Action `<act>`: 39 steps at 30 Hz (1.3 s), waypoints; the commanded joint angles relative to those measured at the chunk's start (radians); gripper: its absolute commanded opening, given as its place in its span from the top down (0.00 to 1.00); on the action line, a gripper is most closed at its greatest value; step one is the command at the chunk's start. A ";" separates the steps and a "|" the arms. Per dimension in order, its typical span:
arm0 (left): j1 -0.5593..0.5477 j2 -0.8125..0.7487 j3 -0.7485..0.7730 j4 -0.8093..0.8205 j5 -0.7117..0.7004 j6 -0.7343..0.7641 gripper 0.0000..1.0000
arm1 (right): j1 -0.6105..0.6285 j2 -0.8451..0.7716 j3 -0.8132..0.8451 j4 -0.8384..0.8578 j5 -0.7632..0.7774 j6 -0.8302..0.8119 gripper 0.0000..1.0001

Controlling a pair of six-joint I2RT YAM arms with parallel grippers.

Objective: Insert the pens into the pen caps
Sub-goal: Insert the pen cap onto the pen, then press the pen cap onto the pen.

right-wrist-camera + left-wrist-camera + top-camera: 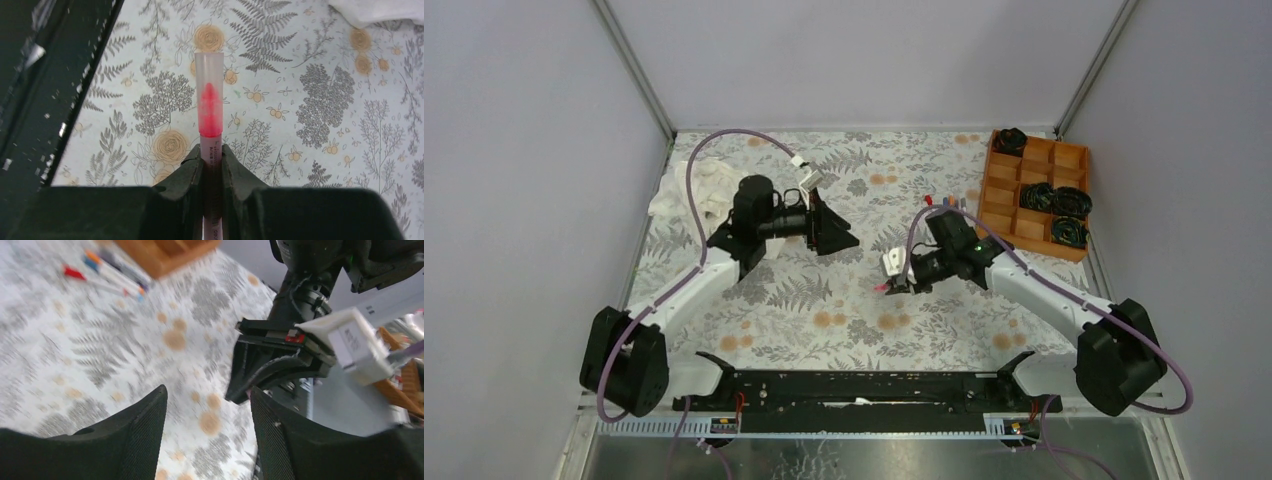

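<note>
My right hand pinches a pen by its barrel, its pinkish-red tip inside a clear cap, above the counter. My left hand stands spread; other pens lie beside the wooden tray.

Things on the tabletop, placed from the tray
Coils sit in it; pens lie just left; cloth far left.

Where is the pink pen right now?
The pink pen is pinched in the right gripper, its clear-capped tip sticking out over the flowery tablecloth, near the table's middle, left of the wooden tray.
</note>
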 commanded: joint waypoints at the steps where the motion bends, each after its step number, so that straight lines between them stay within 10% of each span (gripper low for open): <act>1: -0.031 -0.062 -0.170 0.633 -0.216 -0.144 0.30 | -0.050 -0.056 0.100 -0.011 -0.113 0.368 1.00; 6: -0.032 -0.140 -0.270 0.946 -0.386 -0.232 0.01 | -0.111 -0.057 0.178 0.092 -0.152 0.758 1.00; 18: -0.052 -0.052 -0.280 1.291 -0.527 -0.843 0.02 | -0.156 -0.058 0.256 0.331 -0.259 1.394 1.00; 26: -0.183 -0.055 -0.252 1.097 -0.676 -0.766 0.05 | -0.156 -0.022 0.283 0.476 -0.282 1.550 1.00; 39: -0.228 0.024 -0.209 1.145 -0.638 -0.782 0.49 | -0.156 -0.001 0.238 0.542 -0.250 1.607 1.00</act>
